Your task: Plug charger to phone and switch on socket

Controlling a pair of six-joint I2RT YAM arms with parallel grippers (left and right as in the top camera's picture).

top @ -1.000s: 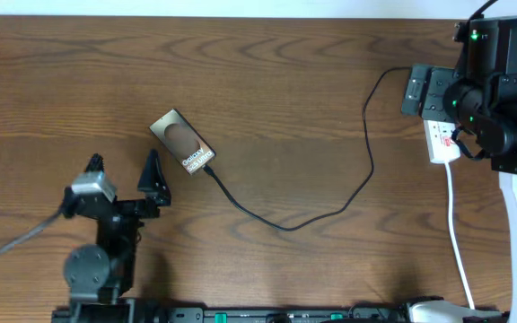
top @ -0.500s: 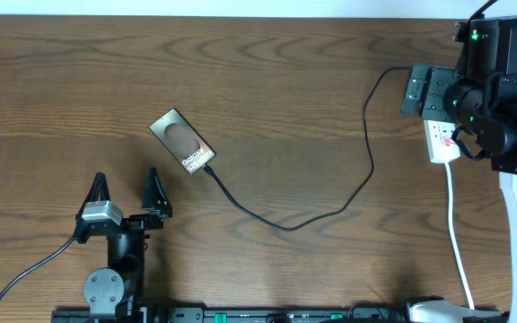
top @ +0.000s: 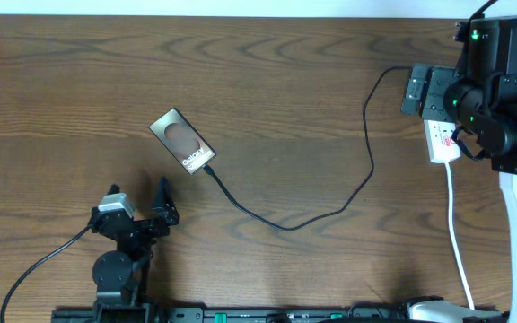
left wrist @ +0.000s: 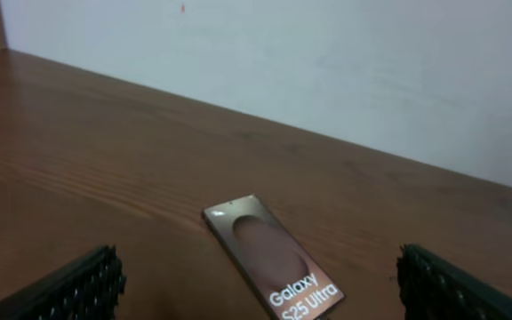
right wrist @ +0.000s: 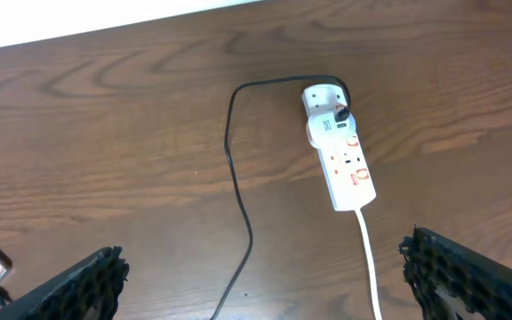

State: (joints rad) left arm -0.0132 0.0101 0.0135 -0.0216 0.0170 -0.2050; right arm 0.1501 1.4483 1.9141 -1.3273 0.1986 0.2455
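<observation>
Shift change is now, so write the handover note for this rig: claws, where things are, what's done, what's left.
Left claw: open, empty, near the front of the table, short of the phone.
Right claw: open, empty, above the socket, not touching it.
Phone lies flat; the charger tip meets its near end, apparently plugged in, cable running to the socket.
Done: plugging, apparently.
Left: switch on the socket; switch state unreadable.
</observation>
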